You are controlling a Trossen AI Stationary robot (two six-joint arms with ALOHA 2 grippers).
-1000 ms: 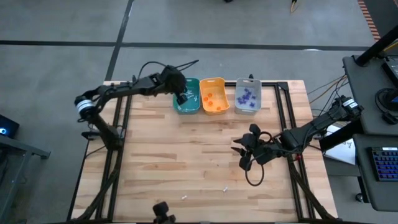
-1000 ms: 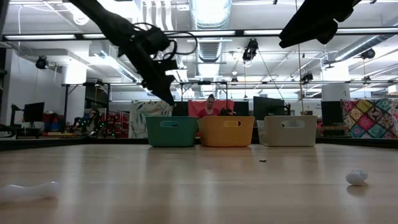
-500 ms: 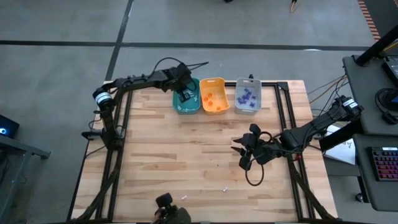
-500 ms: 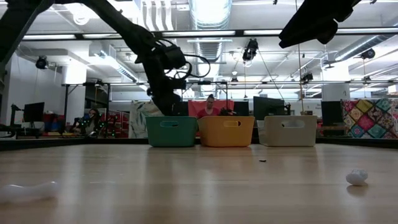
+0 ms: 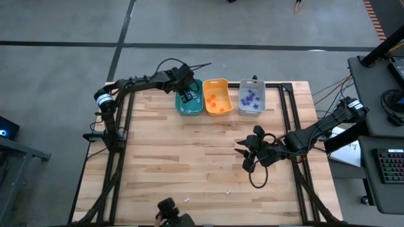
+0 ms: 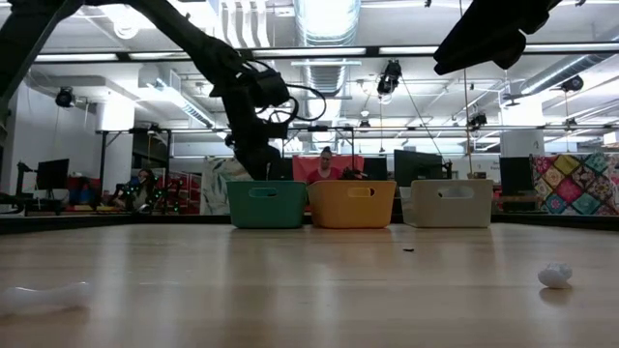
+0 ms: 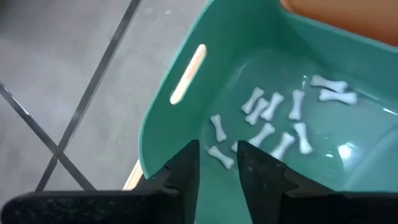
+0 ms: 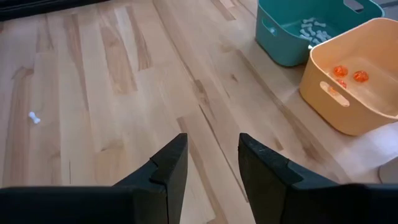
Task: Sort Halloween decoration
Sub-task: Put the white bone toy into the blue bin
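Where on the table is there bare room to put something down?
Most of the wooden table is bare: the whole stretch between the teal bin and the near edge. It is crowded along the far edge with three bins, and around the right gripper. Two small white pieces lie near the front.

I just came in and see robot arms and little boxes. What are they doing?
The robot is sorting tiny Halloween decorations into bins. The left gripper hangs over the teal bin, its fingers apart with nothing between them, above the small white bones lying inside. The right gripper waits open over the table's middle. Two white bones lie on the table.
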